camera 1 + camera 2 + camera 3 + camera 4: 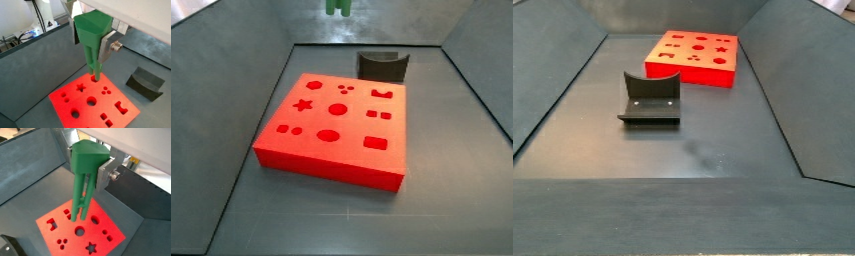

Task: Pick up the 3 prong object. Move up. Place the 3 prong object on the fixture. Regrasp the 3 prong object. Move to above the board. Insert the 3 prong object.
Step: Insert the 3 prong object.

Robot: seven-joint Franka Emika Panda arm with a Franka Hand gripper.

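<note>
1. The 3 prong object (91, 37) is in my grip, hanging prongs down in the air above the board (73, 100). Its green body is wide at the upper end and narrows to thin prongs that point at the red surface. In another wrist view (85, 178) the separate prongs show clearly, with gaps between them.
2. My gripper (100, 165) is clamped on the wide upper part of the 3 prong object. One silver finger plate (105, 172) lies flat against the green side; the opposite finger shows partly at the piece's left edge. In a wrist view the same plate (111, 40) shows beside the green body.
3. In a side view only the prong tips (339, 7) reach into the frame at its upper edge, well above the floor and beyond the far edge of the board (358, 150). My gripper itself is out of that view.
4. The board is a thick red-orange slab lying flat on the grey floor, with a star, circles, ovals and squares cut into its top. In a side view (707, 70) it sits far back in the bin.
5. The fixture (382, 66) stands on the floor just beyond the board, apart from it, its notched upright facing the slab. In a side view (651, 98) it stands in front of the board, and in a wrist view (145, 82) it lies off to one side of the slab.
6. The grey bin floor (700, 150) is ringed by sloping dark walls.
</note>
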